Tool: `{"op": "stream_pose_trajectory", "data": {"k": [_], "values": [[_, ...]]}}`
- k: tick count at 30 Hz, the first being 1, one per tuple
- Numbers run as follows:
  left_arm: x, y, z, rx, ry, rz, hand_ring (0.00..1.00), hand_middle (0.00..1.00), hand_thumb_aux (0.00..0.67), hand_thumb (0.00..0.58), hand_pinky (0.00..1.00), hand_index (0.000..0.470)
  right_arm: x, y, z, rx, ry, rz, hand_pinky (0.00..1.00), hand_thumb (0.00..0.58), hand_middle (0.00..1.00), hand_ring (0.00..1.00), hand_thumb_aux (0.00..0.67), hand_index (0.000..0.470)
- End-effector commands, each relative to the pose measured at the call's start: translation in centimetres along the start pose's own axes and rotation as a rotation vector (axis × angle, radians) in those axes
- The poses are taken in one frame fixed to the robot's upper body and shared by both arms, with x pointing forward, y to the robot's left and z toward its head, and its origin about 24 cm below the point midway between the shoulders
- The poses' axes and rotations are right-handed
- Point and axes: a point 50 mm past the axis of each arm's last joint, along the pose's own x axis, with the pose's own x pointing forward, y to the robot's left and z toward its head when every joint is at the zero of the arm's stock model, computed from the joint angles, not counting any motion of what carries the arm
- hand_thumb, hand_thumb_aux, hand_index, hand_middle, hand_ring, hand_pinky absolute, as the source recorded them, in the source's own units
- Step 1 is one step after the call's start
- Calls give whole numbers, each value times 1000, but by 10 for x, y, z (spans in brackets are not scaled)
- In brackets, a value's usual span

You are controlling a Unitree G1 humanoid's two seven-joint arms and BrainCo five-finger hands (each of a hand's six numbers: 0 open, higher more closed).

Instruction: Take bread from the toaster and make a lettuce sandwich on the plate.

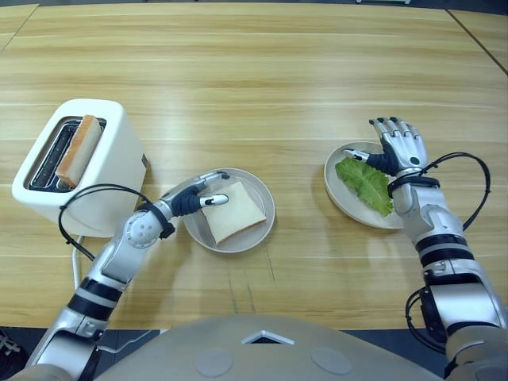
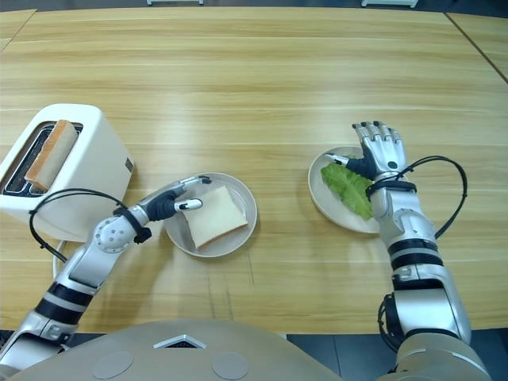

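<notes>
Two pale, square bread slices: the flat slice (image 1: 236, 213) lies on the middle plate (image 1: 269, 200) with the left hand (image 1: 190, 199) at its left edge, grip unclear, and the upright slice (image 1: 80, 148) stands in the white toaster (image 1: 119, 163). One crinkled green lettuce leaf (image 1: 367, 185) lies on the second plate (image 1: 332, 179), the right hand (image 1: 402, 144) spread loose over its far rim, with wide bare counter (image 1: 254, 71) beyond.

No text, number, brand or sign can be read anywhere on the table. The only marking is a small dark mark (image 1: 145, 162) on the white toaster (image 1: 111, 159), on the side wall that faces the left hand (image 1: 194, 198), just beyond the wrist. It is too small to tell whether it is a label, a symbol or a control.
</notes>
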Motion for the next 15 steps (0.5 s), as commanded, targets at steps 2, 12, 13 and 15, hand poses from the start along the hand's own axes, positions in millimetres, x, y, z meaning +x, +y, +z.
{"op": "stream_pose_trajectory", "data": {"k": [2, 12, 13, 15], "values": [[-22, 29, 14, 44, 7, 137, 0, 0, 0, 0, 0, 0, -3, -11, -11, -104, -24, 39, 0, 0, 0, 0, 0, 0], [-30, 46, 23, 40, -9, 238, 0, 0, 0, 0, 0, 0, -32, 3, -16, -180, -143, 226, 0, 227, 0, 0, 147, 103], [-31, 47, 24, 38, -11, 240, 0, 0, 0, 0, 0, 0, -36, 5, -16, -179, -147, 257, 0, 349, 0, 0, 247, 173], [-31, 48, 24, 38, -10, 244, 0, 0, 0, 0, 0, 0, -41, 11, -16, -182, -156, 323, 0, 436, 0, 0, 336, 236]]}}
